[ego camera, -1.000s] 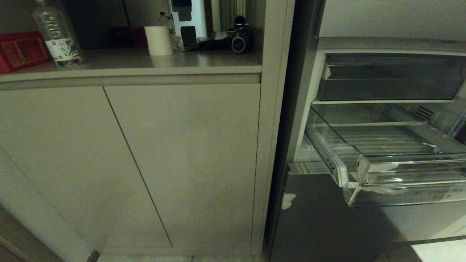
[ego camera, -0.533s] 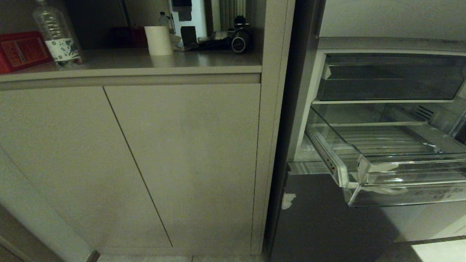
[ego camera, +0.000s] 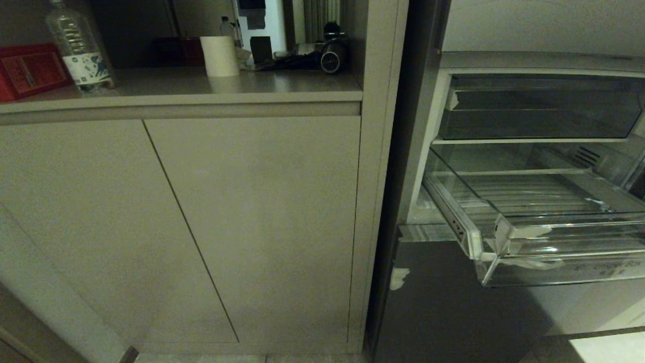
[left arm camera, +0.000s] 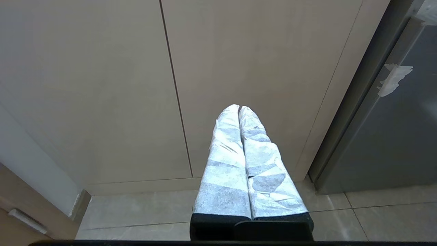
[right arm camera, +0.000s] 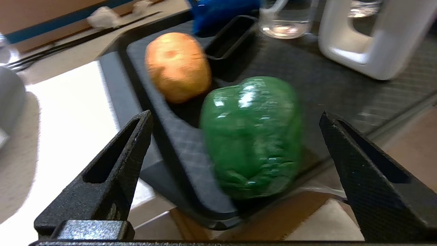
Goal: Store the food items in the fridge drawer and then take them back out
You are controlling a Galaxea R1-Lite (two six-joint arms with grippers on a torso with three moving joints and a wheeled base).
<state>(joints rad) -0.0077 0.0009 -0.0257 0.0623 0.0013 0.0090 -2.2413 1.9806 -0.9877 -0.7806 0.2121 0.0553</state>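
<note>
Hovering wide open, the right gripper [right arm camera: 235, 171] frames the green pepper [right arm camera: 251, 136] at the black tray's [right arm camera: 307, 68] near edge — potato [right arm camera: 177, 66] behind; fridge drawer [ego camera: 549, 237] empty.

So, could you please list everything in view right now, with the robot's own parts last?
drawer: one, clear, pulled out of the open fridge, nothing seen inside
dark bin: one, smoky, above the drawer
cabinet: one, beige, doors shut
bottle: one, clear, on the counter
cup: one, white, on the counter
red box: one, beside the bottle
pepper: one, green, on the black tray
potato: one, on the tray behind the pepper
left tool: shut, before the cabinet
right tool: open, facing the pepper
</note>
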